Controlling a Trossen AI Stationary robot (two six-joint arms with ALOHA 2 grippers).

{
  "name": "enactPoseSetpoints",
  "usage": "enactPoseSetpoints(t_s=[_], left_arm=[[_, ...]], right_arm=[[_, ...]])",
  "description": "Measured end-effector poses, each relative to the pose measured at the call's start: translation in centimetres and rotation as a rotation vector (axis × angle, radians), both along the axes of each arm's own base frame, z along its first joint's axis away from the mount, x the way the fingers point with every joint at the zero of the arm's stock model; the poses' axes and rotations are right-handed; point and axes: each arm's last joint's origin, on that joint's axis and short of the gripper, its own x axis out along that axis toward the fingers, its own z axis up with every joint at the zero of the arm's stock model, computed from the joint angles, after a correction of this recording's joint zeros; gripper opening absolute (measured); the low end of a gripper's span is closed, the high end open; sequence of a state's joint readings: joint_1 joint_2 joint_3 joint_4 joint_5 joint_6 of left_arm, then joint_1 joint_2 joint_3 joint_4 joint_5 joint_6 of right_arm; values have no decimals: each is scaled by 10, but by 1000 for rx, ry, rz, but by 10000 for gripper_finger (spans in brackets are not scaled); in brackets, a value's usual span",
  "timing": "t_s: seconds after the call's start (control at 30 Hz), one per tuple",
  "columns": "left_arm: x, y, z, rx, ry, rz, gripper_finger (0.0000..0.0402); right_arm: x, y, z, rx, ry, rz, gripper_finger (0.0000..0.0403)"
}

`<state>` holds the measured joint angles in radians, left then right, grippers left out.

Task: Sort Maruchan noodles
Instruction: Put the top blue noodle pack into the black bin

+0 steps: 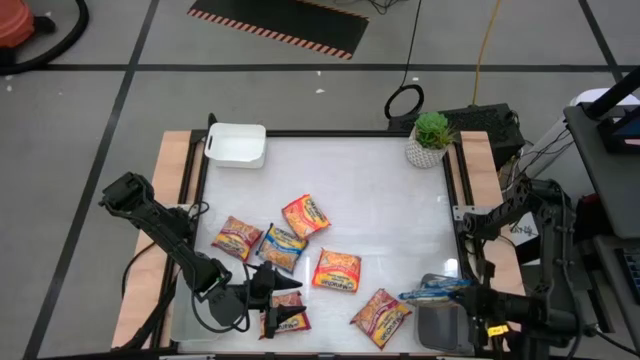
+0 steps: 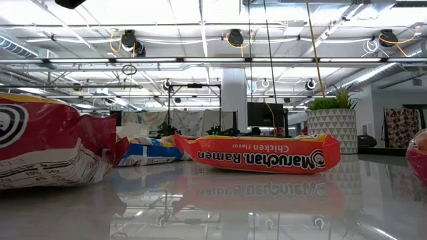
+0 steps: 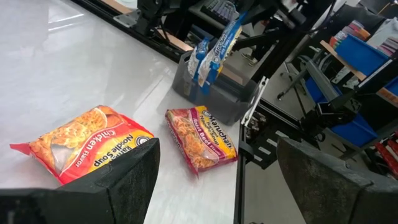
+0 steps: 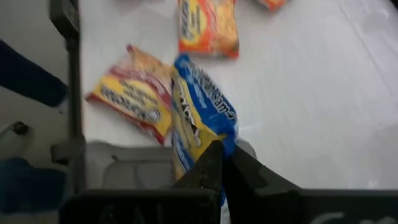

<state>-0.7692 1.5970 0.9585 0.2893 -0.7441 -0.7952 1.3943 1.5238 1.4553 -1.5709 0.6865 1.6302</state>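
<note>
At the tabletop's near right corner, a blue packet point(image 1: 438, 289) is clenched in the right gripper's point(image 4: 222, 163) jaws over a grey bin point(image 1: 440, 328). The left gripper point(image 1: 272, 297), jaws released, is held over a dark red packet point(image 1: 287, 320) at the near edge. Five packets point(image 1: 337, 270) are scattered mid-tabletop.

Blue-and-yellow packet point(image 4: 202, 118) over a grey bin point(image 1: 440, 325); orange-red packet point(image 1: 337, 270) on the white table point(image 1: 380, 190).

The orange packet point(image 2: 257, 155) reads "Maruchan Ramen, Chicken Flavor", upside down.
</note>
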Motion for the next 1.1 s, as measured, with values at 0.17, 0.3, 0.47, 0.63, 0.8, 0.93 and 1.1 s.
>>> enactPoseSetpoints(t_s=[0.17, 0.3, 0.47, 0.63, 0.8, 0.93, 1.1], left_arm=[[0, 0, 0, 3, 1, -1, 326], [0, 0, 0, 4, 1, -1, 326], [0, 0, 0, 4, 1, -1, 326], [0, 0, 0, 4, 1, -1, 326], [0, 0, 0, 3, 1, -1, 326], [0, 0, 0, 3, 1, -1, 326], [0, 0, 0, 1, 1, -1, 326]], right_arm=[[-3, -1, -11, -2, 108, -23, 0], [-4, 0, -16, 16, 174, -34, 0], [-7, 1, -18, 36, 243, -38, 0], [-11, 2, -19, 52, 319, -43, 0], [-13, 2, -19, 63, 370, -55, 0], [-14, 2, -19, 79, 411, -82, 0], [-15, 3, -20, 97, 448, -111, 0]])
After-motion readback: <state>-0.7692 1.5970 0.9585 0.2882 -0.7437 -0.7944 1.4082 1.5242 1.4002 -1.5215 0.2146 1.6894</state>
